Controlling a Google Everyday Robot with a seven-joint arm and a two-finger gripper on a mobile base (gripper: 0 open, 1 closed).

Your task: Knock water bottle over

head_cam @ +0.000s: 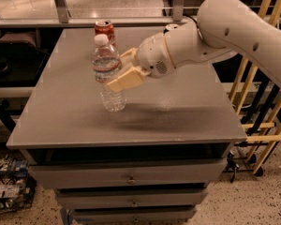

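Observation:
The water bottle (107,76), clear ribbed plastic with a white cap and a thin red-and-white band, is held just above the grey table (178,111) at the left middle, leaning slightly left. My gripper (123,71) reaches in from the right at the bottle's mid height. Its tan fingers (127,80) are closed on the bottle's right side, one in front of it and one behind. The white arm stretches away to the upper right.
A red Coca-Cola can (104,29) stands just behind the bottle near the table's far edge. The arm hides the area at the far right of the table. Drawers sit below the tabletop. A wooden rack (262,125) stands right of the table.

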